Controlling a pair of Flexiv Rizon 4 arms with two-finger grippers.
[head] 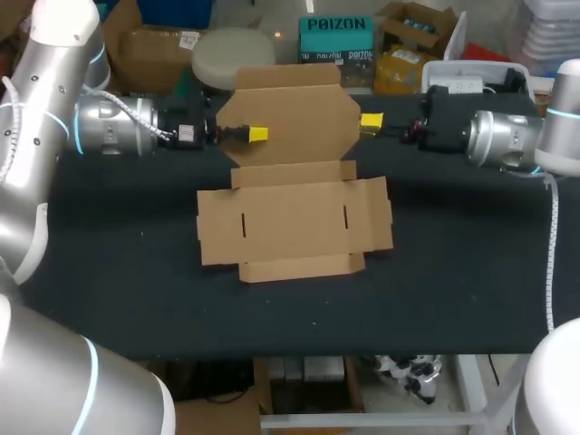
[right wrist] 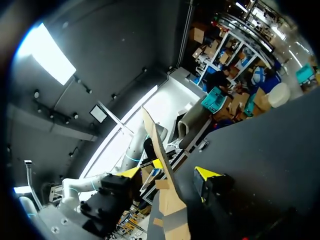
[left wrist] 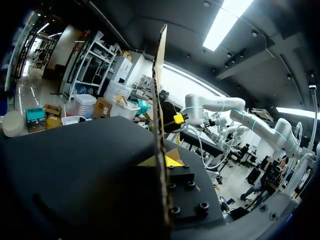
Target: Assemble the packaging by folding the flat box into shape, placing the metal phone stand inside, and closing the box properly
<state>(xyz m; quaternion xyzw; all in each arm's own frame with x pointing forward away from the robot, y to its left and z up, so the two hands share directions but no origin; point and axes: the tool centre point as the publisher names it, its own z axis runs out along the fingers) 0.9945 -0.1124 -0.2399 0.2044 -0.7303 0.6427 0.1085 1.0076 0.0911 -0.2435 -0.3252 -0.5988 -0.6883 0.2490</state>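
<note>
Folding looks barely begun | flat box [head: 294, 222] lies mid-surface [head: 453, 272], its back flap [head: 290, 113] raised toward the far edge | left pincer [head: 258, 134] clamped on the flap, holding it upright | right pincer [head: 372, 120] apart, straddling the flap's other side, still opening | phone stand not in sight

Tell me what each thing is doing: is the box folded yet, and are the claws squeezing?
box: not folded yet, base lying flat.
rear flap: lifted upright.
left gripper: shut on the rear flap.
right gripper: open, the flap's edge between its fingers.
</note>
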